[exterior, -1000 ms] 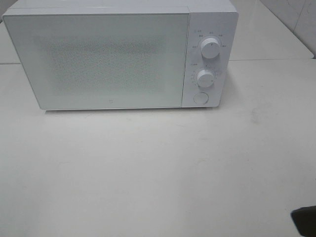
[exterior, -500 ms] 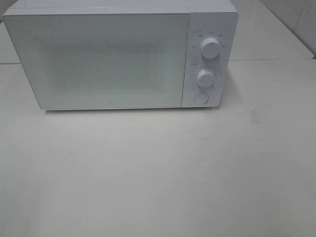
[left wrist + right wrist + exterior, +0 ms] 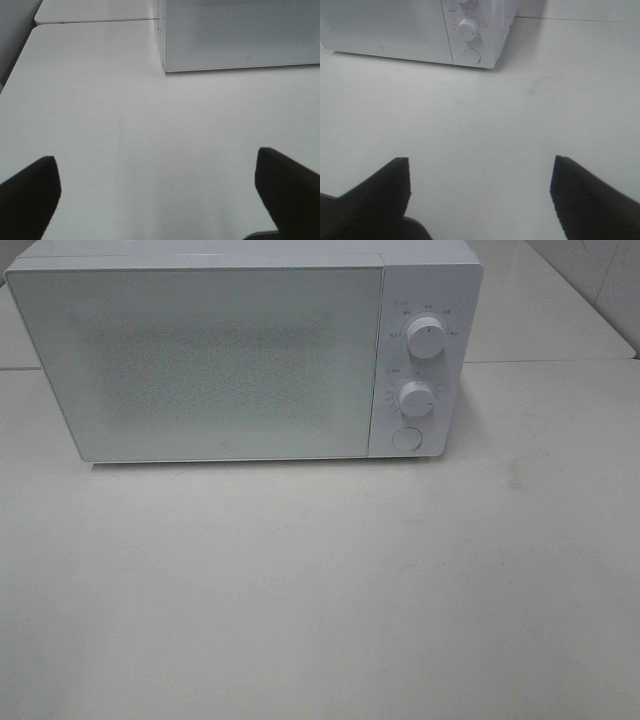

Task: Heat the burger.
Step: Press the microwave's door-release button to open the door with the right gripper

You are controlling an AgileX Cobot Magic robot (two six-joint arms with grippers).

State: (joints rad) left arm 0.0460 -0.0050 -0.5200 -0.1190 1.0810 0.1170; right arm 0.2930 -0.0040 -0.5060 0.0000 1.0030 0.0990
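two black pincers hang over the pale white tabletop [image 3: 320,590], each seen through its own wrist camera. the left gripper [image 3: 156,160] has its dark fingers [image 3: 30,192] spread wide apart, with only bare table between them. the right gripper [image 3: 480,161] is spread less wide, and its ribbed black fingers [image 3: 582,197] hold nothing. in the high view a boxy white microwave oven [image 3: 245,355] stands at the twelve o'clock side of the table. its frosted, speckled door [image 3: 190,360] is fully closed and flush with the front. at three o'clock from the door is the narrow control panel. a white upper dial [image 3: 426,337] sits on it, a white lower dial [image 3: 415,399] at six o'clock from that, and a flat round button [image 3: 406,438] at six o'clock again, near the bottom edge. the burger shows in none of the views; whether it lies behind the closed door cannot be told.
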